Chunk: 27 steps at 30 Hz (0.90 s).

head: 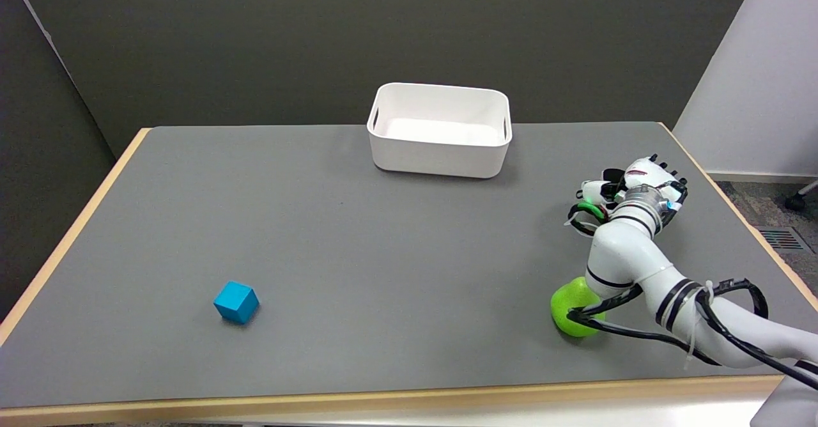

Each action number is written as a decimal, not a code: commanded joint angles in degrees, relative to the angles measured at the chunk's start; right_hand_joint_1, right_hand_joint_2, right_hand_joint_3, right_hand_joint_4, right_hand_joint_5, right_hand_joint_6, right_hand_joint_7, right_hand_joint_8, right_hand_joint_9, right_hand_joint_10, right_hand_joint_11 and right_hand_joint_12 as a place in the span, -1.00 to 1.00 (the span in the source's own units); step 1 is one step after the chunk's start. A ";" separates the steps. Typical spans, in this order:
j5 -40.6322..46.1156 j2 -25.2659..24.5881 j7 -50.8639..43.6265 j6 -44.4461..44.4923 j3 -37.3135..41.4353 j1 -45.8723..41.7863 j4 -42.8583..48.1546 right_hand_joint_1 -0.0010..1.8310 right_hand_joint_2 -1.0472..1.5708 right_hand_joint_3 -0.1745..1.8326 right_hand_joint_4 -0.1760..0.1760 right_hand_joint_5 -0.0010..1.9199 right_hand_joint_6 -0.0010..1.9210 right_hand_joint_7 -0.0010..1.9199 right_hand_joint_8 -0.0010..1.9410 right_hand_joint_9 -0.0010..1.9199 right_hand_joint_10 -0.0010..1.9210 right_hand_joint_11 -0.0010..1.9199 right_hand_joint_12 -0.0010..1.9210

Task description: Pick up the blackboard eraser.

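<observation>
Right hand (632, 190) is low over the grey table (383, 254), right of and nearer than the white bin (439, 131). Its fingers show past the wrist, but its grip cannot be told. The blackboard eraser can't be made out: look, place and axis unclear. Dark wall behind the bin.

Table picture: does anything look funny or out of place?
Yes. No eraser shows anywhere. The table holds a blue cube, a white bin and a green object half hidden by the arm. The right hand hangs over bare tabletop.
</observation>
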 commanded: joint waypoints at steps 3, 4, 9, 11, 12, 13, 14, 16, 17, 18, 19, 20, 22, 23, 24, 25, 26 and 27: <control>0.43 -0.12 0.09 -0.47 0.08 0.14 -0.35 -0.27 0.32 0.05 -1.00 -0.85 -0.54 -0.64 -0.33 -0.68 0.08 -0.58 0.74; 0.59 -0.12 0.09 -0.65 0.01 0.15 -0.53 -0.28 0.32 0.05 -1.00 -0.85 -0.54 -0.65 -0.33 -0.68 0.07 -0.59 0.74; 1.31 -0.37 0.09 -1.60 0.09 0.47 -2.06 -0.33 0.32 0.02 -1.00 -0.86 -0.57 -0.67 -0.37 -0.71 0.05 -0.62 0.70; 1.53 -0.52 0.09 -1.82 0.09 0.62 -2.72 -0.33 0.32 0.01 -1.00 -0.86 -0.57 -0.67 -0.37 -0.72 0.04 -0.63 0.69; 1.98 -0.60 0.09 -1.83 -0.09 0.97 -3.33 -0.33 0.32 0.01 -1.00 -0.87 -0.58 -0.67 -0.38 -0.72 0.04 -0.63 0.69; 2.42 -0.60 0.09 -1.90 -0.31 1.26 -3.71 -0.33 0.32 0.01 -1.00 -0.87 -0.58 -0.67 -0.38 -0.73 0.04 -0.63 0.69; 2.50 -0.60 0.09 -1.90 -0.31 1.34 -3.93 -0.33 0.32 0.01 -1.00 -0.87 -0.58 -0.68 -0.38 -0.73 0.04 -0.63 0.69; 3.05 -0.60 0.09 -2.21 -0.47 1.66 -4.33 -0.33 0.32 0.01 -1.00 -0.87 -0.58 -0.68 -0.39 -0.73 0.03 -0.63 0.69; 3.06 -0.60 0.09 -2.38 -0.47 1.66 -4.34 -0.34 0.32 0.01 -1.00 -0.87 -0.58 -0.68 -0.39 -0.73 0.03 -0.63 0.69; 3.06 -0.60 0.09 -2.38 -0.47 1.66 -4.34 -0.34 0.32 0.01 -1.00 -0.87 -0.58 -0.68 -0.39 -0.73 0.03 -0.64 0.68; 3.06 -0.60 0.09 -2.38 -0.47 1.66 -4.34 -0.34 0.32 0.01 -1.00 -0.87 -0.58 -0.68 -0.39 -0.73 0.03 -0.64 0.68; 3.06 -0.60 0.09 -2.38 -0.47 1.66 -4.34 -0.34 0.32 0.01 -1.00 -0.87 -0.58 -0.68 -0.39 -0.73 0.03 -0.64 0.68; 2.81 -0.60 0.09 -2.38 -0.47 1.66 -4.34 -0.34 0.32 0.01 -1.00 -0.87 -0.58 -0.68 -0.39 -0.74 0.03 -0.64 0.68; 2.67 -0.60 0.09 -2.38 -0.47 1.66 -4.34 -0.34 0.31 0.01 -1.00 -0.87 -0.58 -0.68 -0.39 -0.74 0.03 -0.64 0.68; 2.24 -0.68 0.01 -2.30 -0.64 1.66 -4.34 -0.33 0.32 0.01 -1.00 -0.87 -0.58 -0.68 -0.39 -0.74 0.03 -0.64 0.67; 1.95 -0.68 -0.06 -2.23 -0.71 1.66 -4.34 -0.31 0.32 0.01 -1.00 -0.87 -0.58 -0.68 -0.39 -0.73 0.03 -0.64 0.67; 1.47 -0.68 -0.14 -2.06 -0.95 1.66 -4.34 -0.27 0.32 0.02 -1.00 -0.88 -0.57 -0.65 -0.34 -0.70 0.06 -0.63 0.69; 0.66 -0.68 -0.06 -1.98 -1.35 1.66 -4.34 -0.21 0.34 0.04 -1.00 -0.88 -0.56 -0.60 -0.25 -0.63 0.12 -0.60 0.71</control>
